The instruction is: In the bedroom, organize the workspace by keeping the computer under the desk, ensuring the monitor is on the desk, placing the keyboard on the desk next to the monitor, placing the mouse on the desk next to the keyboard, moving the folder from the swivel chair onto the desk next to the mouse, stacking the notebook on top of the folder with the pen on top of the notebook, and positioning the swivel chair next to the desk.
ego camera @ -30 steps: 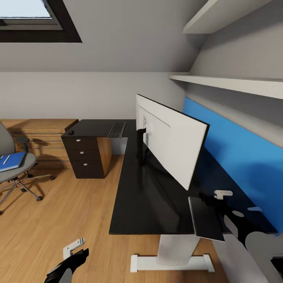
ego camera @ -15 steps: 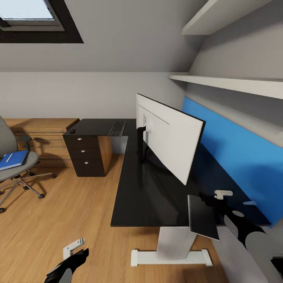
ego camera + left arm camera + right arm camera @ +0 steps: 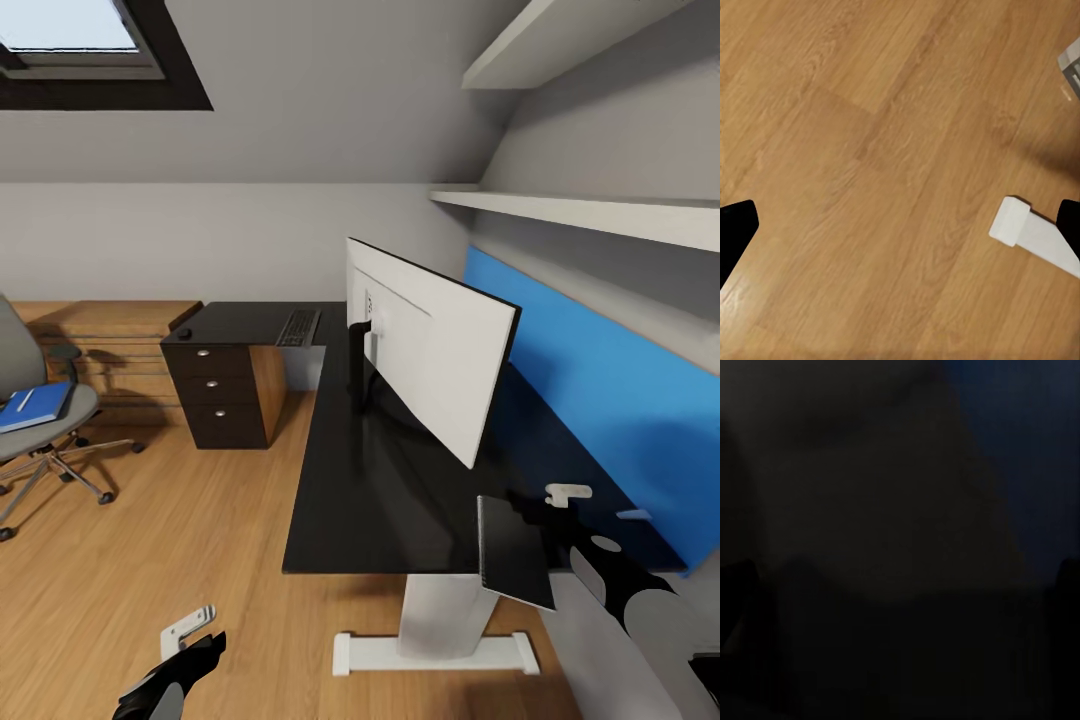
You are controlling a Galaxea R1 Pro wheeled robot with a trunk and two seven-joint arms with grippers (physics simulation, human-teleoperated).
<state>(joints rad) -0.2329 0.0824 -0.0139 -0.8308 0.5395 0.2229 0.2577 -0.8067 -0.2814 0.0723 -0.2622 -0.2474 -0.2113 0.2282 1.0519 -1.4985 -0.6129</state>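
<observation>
The long black table (image 3: 360, 490) runs away toward the far wall and turns a corner there. The monitor (image 3: 430, 355) stands on it, white back facing the room, its black stand planted near the middle of the top. At the table's far end the keyboard (image 3: 297, 329) lies flat well beyond the monitor's stand, and the small black mouse (image 3: 181, 336) sits at the outer corner above the drawer unit (image 3: 220, 398), well apart from the keyboard.

Off to the side of the table, out on the wood floor (image 3: 150, 540), stands the swivel chair (image 3: 35, 420), apart from the table. The blue folder (image 3: 32, 407) lies on its seat with the white pen (image 3: 20, 403) on top of it.

At the table's near corner the right gripper (image 3: 545, 515) holds the dark notebook (image 3: 512, 553) roughly flat, its fingers clamped on it; the notebook overhangs the table's front edge. The right wrist view is nearly black, so nothing more can be told there.

The left gripper (image 3: 195, 635) hangs low over the floor before the table, its fingers (image 3: 735, 232) spread wide with nothing between them, and the table's white foot (image 3: 1031, 236) is close by.
</observation>
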